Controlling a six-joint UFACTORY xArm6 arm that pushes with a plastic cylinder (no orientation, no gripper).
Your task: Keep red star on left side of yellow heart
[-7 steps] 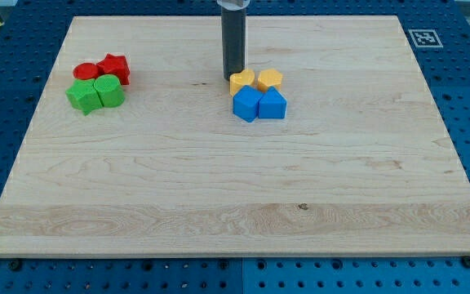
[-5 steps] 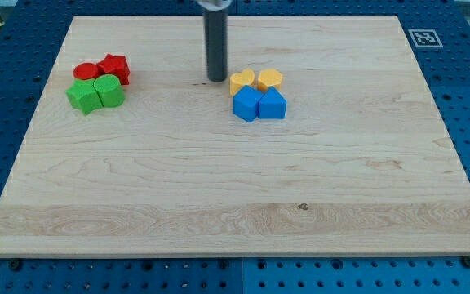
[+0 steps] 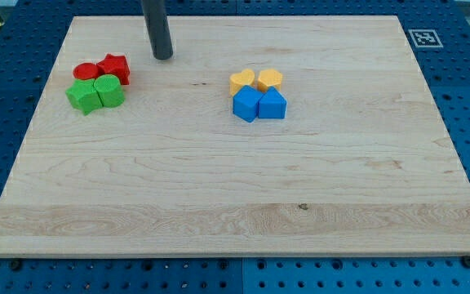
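Presently my tip [image 3: 162, 57], a bare rod with no jaws, stands near the board's top edge, just right of the red star [image 3: 116, 68]; yellow heart [image 3: 270, 78] sits well apart toward centre.

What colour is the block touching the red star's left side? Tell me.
Red, a round block, in the camera view.

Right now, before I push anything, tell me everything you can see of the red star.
The red star is a small, chunky block of matte red with stubby points, lying flat on the wooden board near the view's top left. It looks pressed against the red round block on its left and the green blocks just below it. My tip stands apart from it, up and to the view's right. The yellow heart sits far off to its right.
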